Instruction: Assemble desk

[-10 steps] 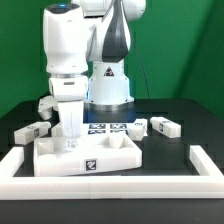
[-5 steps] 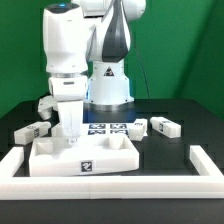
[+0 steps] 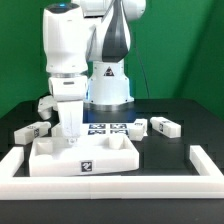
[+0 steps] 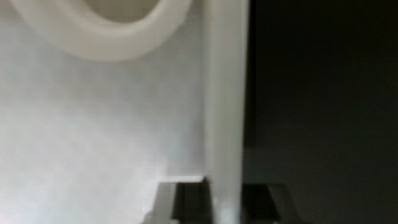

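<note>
Two dark fingers (image 4: 182, 205) of the white arm's gripper (image 3: 71, 140) stand on either side of a thin upright strip, closed against it with no gap showing. In the wrist view that strip reads as the raised rim (image 4: 224, 100) of the white plastic rectangular desk panel (image 3: 110, 160). The gripper (image 4: 224, 205) thus has the desk panel (image 4: 89, 130) pinched by its edge, with the black table (image 4: 329, 100) on the rim's outer side and a round pale socket (image 4: 107, 20) on the panel's floor on the inner side. In the exterior view the hold is at the panel's far edge, toward the exterior view's left, and the arm comes straight down onto it. The desk panel lies flat on the table with its rim upward. Its long axis runs from the exterior view's left to right, and a black-and-white tag (image 3: 90, 166) on its near wall faces the camera. It sits just inside the long low white border rail (image 3: 100, 186), near of the marker board (image 3: 105, 127). One short square white leg post (image 3: 28, 130) lies loose to the left of the panel and another leg post (image 3: 165, 125) to the far right, both apart from the gripper.
</note>
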